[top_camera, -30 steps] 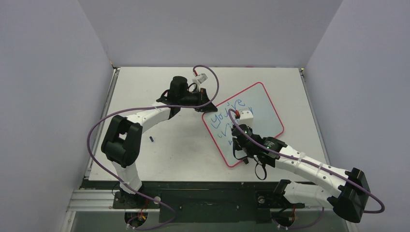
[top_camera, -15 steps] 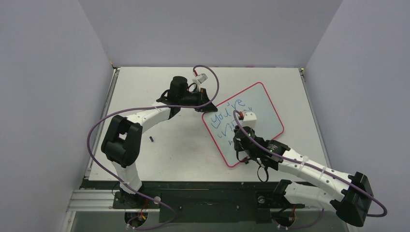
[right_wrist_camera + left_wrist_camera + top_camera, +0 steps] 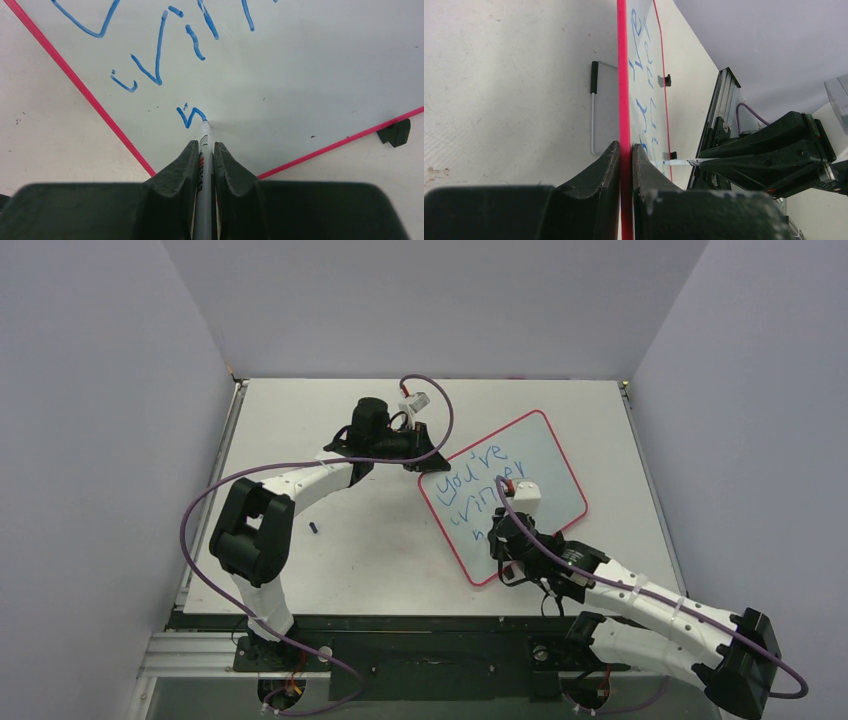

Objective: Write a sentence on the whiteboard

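Note:
The whiteboard, glossy white with a thin pink-red frame, lies tilted at the table's middle right. Blue lettering, the sentence, runs in slanted lines on its left half. My left gripper is shut on the board's far-left frame edge, which runs between its fingers. My right gripper is shut on a white marker pen. The pen's tip touches the whiteboard at the end of a short blue stroke under the second line. The pen also shows in the left wrist view.
A small blue cap lies on the table left of the board. The board's wire stand and black feet stick out past its frame. Purple cables loop over both arms, and grey walls close in the sides.
My right gripper has carried the pen down toward the board's near corner, uncovering the second line. A new short stroke starts a third line. The left arm has not moved.

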Available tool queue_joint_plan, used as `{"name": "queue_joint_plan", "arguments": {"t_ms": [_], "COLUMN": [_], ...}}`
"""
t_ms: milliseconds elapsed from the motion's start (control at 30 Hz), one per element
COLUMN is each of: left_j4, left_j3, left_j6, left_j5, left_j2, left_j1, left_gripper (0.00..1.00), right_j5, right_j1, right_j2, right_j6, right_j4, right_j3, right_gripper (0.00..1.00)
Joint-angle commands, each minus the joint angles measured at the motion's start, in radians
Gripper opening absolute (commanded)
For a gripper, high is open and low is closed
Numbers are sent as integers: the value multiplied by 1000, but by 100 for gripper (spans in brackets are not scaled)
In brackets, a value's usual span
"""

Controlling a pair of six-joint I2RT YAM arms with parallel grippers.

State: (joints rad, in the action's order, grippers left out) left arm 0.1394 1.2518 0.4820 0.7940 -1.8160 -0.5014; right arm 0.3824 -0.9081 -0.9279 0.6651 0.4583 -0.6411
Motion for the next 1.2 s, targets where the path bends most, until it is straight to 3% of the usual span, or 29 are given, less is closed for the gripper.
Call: {"name": "queue_joint_plan", "arguments": {"t_ms": [0, 367, 633, 1167], "left_j4": [36, 32, 34, 43], "left_j3": [7, 8, 8, 4], "left_j6": [-51, -57, -55, -49], "left_j5": [60, 60, 61, 63], "left_j2": [42, 46, 45, 47], "left_j1": [-43, -42, -42, -44], "left_gripper": [0, 0, 0, 0], "right_j5": [15, 122, 23, -34], "right_j1": [-13, 18, 129, 149], "right_j2": [21, 108, 127, 62], "right_j6": [36, 34, 38, 71], "right_j4": [58, 69, -85, -195], "right_j3": [35, -52, 10, 85], "right_gripper": [0, 0, 0, 0]}}
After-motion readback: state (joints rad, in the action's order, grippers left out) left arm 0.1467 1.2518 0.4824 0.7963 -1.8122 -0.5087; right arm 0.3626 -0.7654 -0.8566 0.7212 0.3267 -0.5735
